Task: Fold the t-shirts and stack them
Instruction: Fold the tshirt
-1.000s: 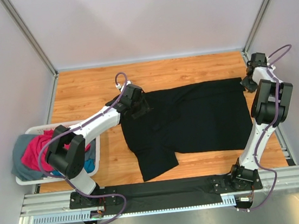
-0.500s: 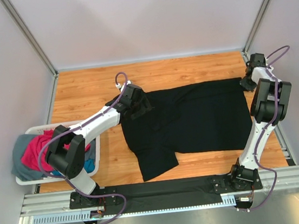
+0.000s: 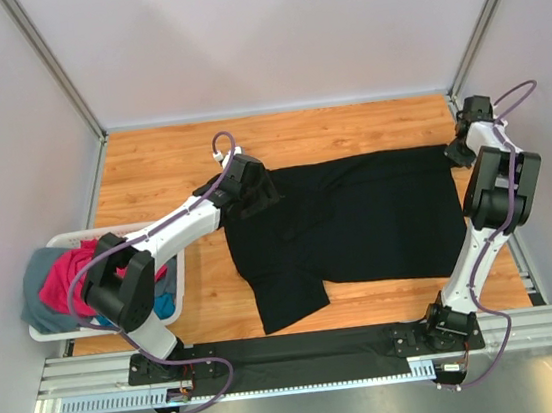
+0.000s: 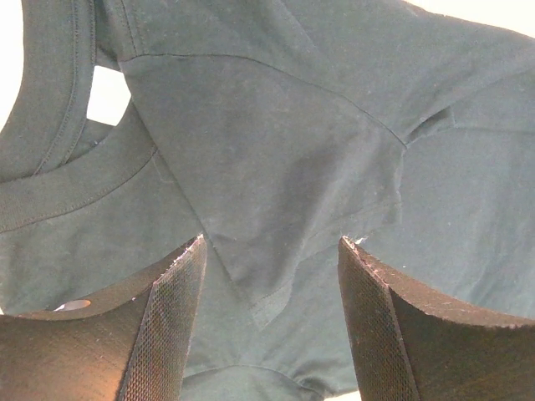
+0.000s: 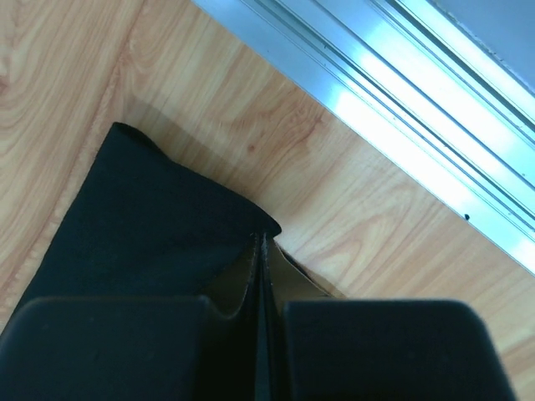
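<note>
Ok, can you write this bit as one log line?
left pincer open over black t-shirt | right pincer shut on its corner | other shirts in basket

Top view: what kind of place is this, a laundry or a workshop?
Probably a robot test booth: plain walls enclose a wooden table, two arms are bolted to a metal rail, and a black t-shirt lies spread near a basket of shirts.
</note>
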You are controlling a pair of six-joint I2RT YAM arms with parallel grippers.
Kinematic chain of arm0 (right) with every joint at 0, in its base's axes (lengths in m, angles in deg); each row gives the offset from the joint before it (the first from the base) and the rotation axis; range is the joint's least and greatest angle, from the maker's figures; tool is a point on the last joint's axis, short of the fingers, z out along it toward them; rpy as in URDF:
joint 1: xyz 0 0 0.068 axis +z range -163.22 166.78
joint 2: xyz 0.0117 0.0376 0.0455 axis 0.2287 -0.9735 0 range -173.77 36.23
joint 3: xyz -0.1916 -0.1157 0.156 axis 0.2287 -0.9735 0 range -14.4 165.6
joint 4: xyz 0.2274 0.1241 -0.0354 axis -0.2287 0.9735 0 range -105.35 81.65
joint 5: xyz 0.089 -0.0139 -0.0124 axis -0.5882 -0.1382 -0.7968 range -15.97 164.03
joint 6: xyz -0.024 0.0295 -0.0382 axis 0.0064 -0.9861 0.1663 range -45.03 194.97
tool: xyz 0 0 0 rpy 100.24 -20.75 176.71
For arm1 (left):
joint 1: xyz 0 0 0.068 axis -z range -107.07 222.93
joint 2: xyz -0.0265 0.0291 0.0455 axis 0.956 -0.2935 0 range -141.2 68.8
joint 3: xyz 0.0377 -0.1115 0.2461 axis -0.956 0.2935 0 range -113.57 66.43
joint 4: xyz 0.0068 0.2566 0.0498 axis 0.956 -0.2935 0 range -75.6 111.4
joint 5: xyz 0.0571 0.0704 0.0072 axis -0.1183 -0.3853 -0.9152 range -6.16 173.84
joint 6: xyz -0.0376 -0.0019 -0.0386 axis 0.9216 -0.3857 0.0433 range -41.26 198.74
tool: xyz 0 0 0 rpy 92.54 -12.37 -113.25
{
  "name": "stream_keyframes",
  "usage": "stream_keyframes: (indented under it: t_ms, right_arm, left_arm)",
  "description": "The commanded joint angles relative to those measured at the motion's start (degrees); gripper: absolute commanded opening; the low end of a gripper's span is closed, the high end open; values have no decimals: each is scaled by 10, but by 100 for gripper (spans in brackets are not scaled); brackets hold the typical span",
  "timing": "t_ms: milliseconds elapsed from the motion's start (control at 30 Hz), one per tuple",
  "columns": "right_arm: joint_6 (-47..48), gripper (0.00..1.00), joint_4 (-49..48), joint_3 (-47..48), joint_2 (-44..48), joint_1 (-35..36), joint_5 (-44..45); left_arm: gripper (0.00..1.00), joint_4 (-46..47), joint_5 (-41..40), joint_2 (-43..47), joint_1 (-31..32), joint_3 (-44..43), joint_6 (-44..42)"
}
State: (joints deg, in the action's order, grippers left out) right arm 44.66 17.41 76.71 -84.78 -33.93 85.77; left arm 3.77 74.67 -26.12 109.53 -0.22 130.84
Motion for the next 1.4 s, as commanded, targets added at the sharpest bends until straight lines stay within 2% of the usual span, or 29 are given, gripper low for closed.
stream_keyframes:
  t_ms: [0,533,700,867,1367]
  right_arm:
    - [13,0,11,-3,64,-2,11]
    - [31,0,56,-8,97,-2,8]
    - [35,0,57,-21,94,-2,6]
    - [38,0,59,-21,85,-2,6]
    - [38,1,62,-18,81,-6,7]
  left_arm:
    - [71,17,-1,22,-3,8,-16]
    - [70,-17,-3,17,-2,21,-10]
    - [70,-21,11,18,-2,41,22]
    - [66,-10,8,-2,-2,57,54]
    - [55,47,76,-68,-2,55,124]
